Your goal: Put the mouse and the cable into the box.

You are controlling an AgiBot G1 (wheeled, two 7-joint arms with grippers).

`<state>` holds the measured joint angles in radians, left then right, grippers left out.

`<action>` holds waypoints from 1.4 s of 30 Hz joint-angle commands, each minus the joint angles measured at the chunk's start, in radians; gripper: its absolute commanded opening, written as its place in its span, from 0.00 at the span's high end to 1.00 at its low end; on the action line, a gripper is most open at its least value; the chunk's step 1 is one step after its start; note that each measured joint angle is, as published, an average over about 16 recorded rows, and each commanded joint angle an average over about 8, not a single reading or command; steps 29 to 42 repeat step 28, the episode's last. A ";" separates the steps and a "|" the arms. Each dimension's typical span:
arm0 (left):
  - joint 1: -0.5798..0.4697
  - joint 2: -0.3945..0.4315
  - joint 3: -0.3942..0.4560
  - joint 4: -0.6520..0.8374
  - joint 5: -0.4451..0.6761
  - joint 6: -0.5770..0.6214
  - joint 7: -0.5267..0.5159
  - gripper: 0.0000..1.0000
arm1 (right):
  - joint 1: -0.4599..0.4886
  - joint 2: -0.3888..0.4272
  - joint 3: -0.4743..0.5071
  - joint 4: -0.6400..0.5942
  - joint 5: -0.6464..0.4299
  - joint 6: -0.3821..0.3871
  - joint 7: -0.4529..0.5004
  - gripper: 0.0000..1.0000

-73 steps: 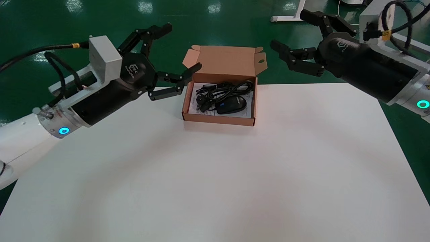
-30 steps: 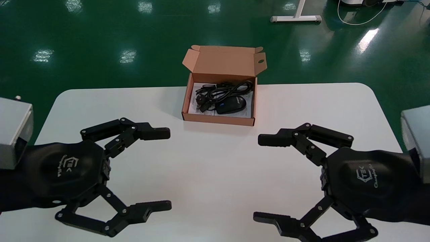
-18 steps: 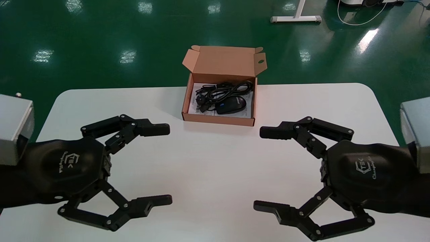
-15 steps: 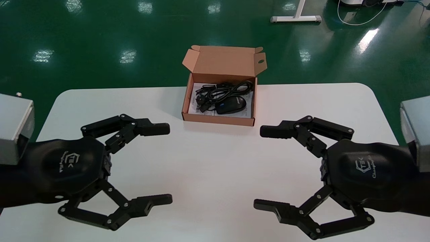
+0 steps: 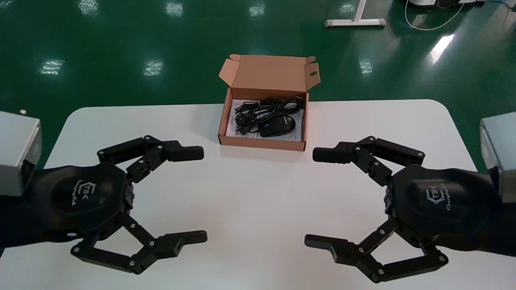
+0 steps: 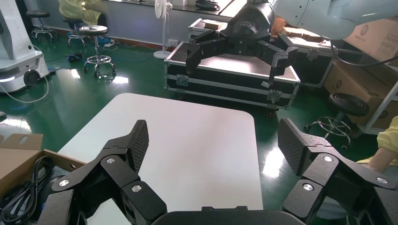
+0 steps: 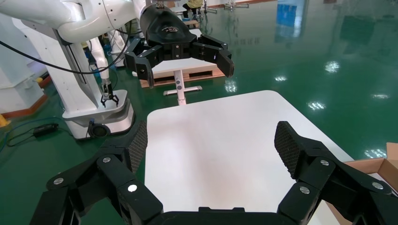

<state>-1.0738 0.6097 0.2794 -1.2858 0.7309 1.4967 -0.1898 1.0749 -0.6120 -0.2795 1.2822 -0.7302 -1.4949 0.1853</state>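
Left gripper (image 5: 199,194): black two-finger pincer, jaws spread wide, nothing between them, high over the near-left part of the white table (image 5: 258,181), tips pointing inward. Right gripper (image 5: 314,197): same build, mirrored on the near-right, jaws equally wide apart and empty. Each wrist view shows its own bare fingers with the opposite gripper facing it across the tabletop. The change: a couple of seconds ago both arms were raised at the far edge, flanking the box. They have since pulled back to this near, symmetric pose, and in the last second they only drift slightly. Well apart from both pincers, at the far middle edge, sits the brown cardboard box (image 5: 262,143), its lid flap (image 5: 270,71) standing open at the back. Inside lies the black computer mouse (image 5: 277,125) toward the front wall. The black coiled cable (image 5: 268,108) is bundled just behind it and touching it, both on a printed paper sheet (image 5: 236,125) that lines the floor of the box. None of the contents have shifted during the retreat. Judgement: both items are already boxed, and the withdrawal with empty jaws reads as return to rest. The task looks complete, with only the lid left unclosed, which the task does not ask for.
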 commanded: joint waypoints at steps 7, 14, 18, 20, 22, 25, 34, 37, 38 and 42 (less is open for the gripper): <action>0.000 0.001 0.000 0.001 0.000 -0.001 0.001 0.00 | 0.001 -0.001 0.000 -0.002 -0.001 0.001 -0.001 0.00; -0.001 0.001 0.000 0.001 0.000 -0.001 0.001 0.00 | 0.001 -0.001 0.000 -0.002 -0.001 0.002 -0.001 0.00; -0.001 0.001 0.000 0.001 0.000 -0.001 0.002 0.00 | 0.001 -0.001 0.000 -0.003 -0.001 0.002 -0.001 0.00; -0.001 0.001 0.000 0.002 0.000 -0.001 0.002 0.00 | 0.001 -0.001 0.000 -0.003 -0.001 0.002 -0.002 0.00; -0.001 0.001 0.000 0.002 0.000 -0.001 0.002 0.00 | 0.001 -0.002 0.000 -0.003 -0.001 0.002 -0.002 0.00; -0.001 0.001 0.000 0.002 0.000 -0.001 0.002 0.00 | 0.002 -0.002 0.000 -0.003 -0.001 0.002 -0.002 0.00; -0.001 0.001 0.000 0.002 -0.001 -0.001 0.002 0.00 | 0.002 -0.002 0.000 -0.003 -0.001 0.002 -0.002 0.00; -0.001 0.001 0.000 0.002 -0.001 -0.001 0.002 0.00 | 0.002 -0.002 0.000 -0.003 -0.001 0.002 -0.002 0.00; -0.001 0.001 0.000 0.002 -0.001 -0.001 0.002 0.00 | 0.002 -0.002 0.000 -0.003 -0.001 0.002 -0.002 0.00; -0.001 0.001 0.000 0.002 -0.001 -0.001 0.002 0.00 | 0.002 -0.002 0.000 -0.003 -0.001 0.002 -0.002 0.00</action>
